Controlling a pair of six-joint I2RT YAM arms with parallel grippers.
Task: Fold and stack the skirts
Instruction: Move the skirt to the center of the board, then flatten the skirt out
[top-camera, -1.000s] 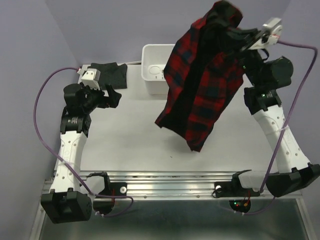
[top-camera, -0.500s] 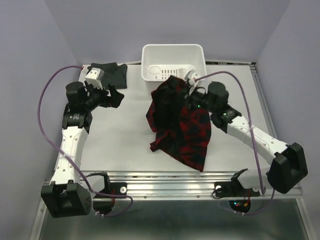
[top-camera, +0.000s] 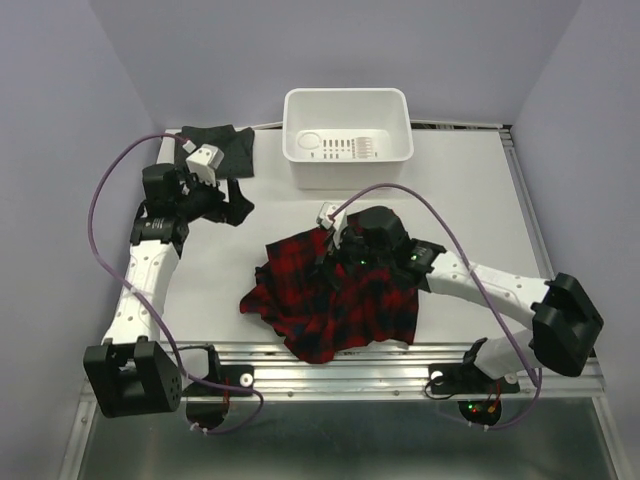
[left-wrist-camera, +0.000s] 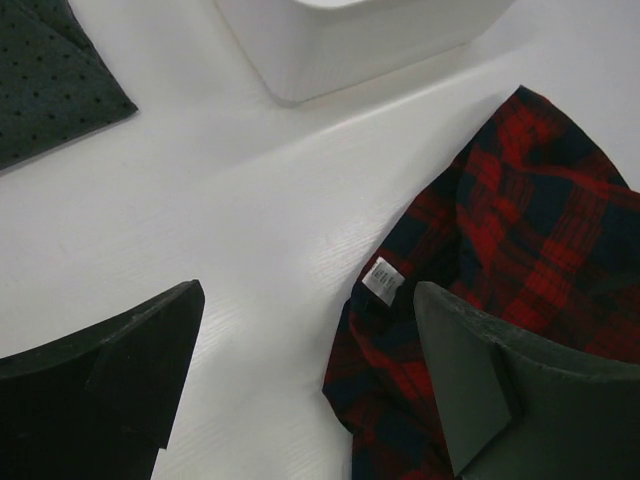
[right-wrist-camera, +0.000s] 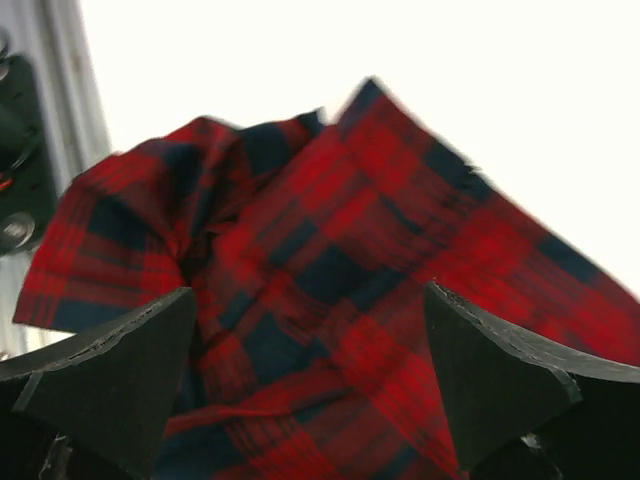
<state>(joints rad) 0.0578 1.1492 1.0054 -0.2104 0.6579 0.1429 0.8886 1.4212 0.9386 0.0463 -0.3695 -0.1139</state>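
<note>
Hovering right gripper (top-camera: 338, 243) over crumpled plaid skirt (top-camera: 335, 300) at near-middle of table (top-camera: 470, 200), fingers spread, grasping nothing. Hanging left gripper (top-camera: 236, 202) released above bare tabletop. Showing grey skirt (top-camera: 225, 148) flat at far-left corner.

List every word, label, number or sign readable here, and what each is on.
No readable text in any view.
The white tag sewn on the plaid skirt: print too small to read.
The white tub: moulded slots and a ring only, no lettering made out.
</note>
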